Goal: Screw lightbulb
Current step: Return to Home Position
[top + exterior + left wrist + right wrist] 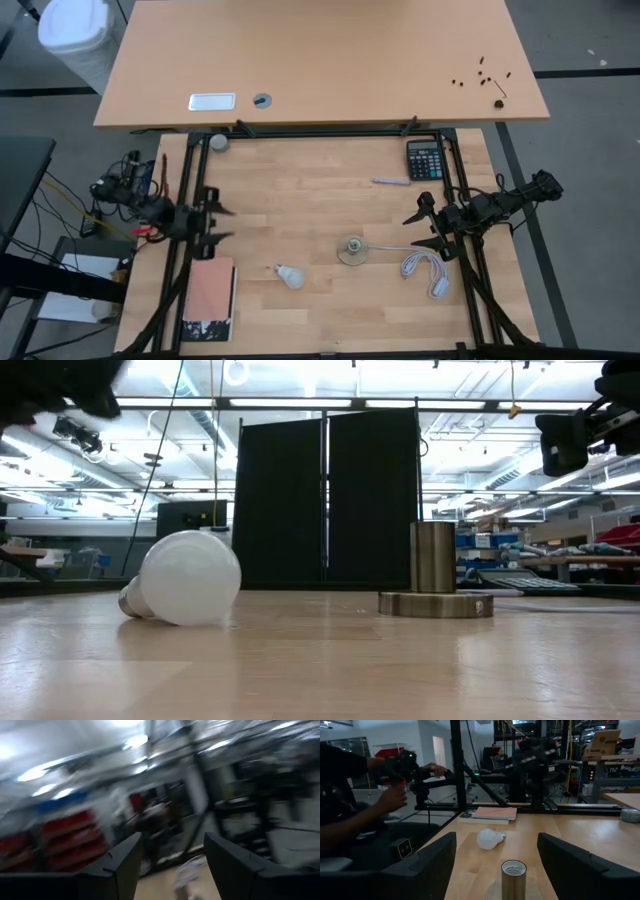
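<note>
The white lightbulb (291,276) lies on its side on the wooden table, near the front, left of centre; it also shows in the low view (190,577) and the right wrist view (488,839). The round metal socket (351,249) stands upright to its right, with a white cord (420,264); the low view (434,575) and right wrist view (513,879) show it too. My left gripper (224,223) is open at the table's left edge. My right gripper (420,229) is open at the right edge. Both are empty.
A calculator (424,158) and a pen (391,181) lie at the far right. A book (210,298) lies at the near left corner. A second table (320,60) stands beyond. A person's hands (395,795) show past the near edge.
</note>
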`<action>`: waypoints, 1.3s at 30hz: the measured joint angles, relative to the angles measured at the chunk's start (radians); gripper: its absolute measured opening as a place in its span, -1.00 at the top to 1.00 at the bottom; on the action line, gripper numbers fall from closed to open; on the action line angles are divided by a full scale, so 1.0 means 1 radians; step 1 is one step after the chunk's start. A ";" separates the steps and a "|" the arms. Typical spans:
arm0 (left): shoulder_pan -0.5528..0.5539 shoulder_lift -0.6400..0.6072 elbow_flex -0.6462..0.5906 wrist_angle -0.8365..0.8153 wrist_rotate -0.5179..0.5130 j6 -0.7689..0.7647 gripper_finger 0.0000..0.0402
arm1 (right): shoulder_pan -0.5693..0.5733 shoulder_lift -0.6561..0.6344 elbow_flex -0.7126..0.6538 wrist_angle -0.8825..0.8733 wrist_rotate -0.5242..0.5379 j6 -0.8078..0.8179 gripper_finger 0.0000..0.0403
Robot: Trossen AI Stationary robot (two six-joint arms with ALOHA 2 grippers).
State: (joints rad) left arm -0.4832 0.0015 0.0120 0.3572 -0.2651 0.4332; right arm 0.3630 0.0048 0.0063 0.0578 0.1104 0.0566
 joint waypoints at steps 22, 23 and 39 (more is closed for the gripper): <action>0.235 0.004 0.001 -0.288 -0.150 -0.491 -0.09 | 0.000 0.000 0.000 0.000 0.000 0.000 -0.43; 0.235 0.005 0.001 -0.290 -0.150 -0.491 -0.09 | 0.000 0.000 0.000 0.000 0.000 0.000 -0.43; 0.235 -0.002 0.000 -0.299 -0.149 -0.469 -0.09 | 0.000 0.000 0.000 0.000 0.000 0.000 -0.43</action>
State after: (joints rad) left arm -0.2485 -0.0002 0.0122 0.0587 -0.4145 -0.0362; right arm 0.3632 0.0047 0.0063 0.0578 0.1104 0.0569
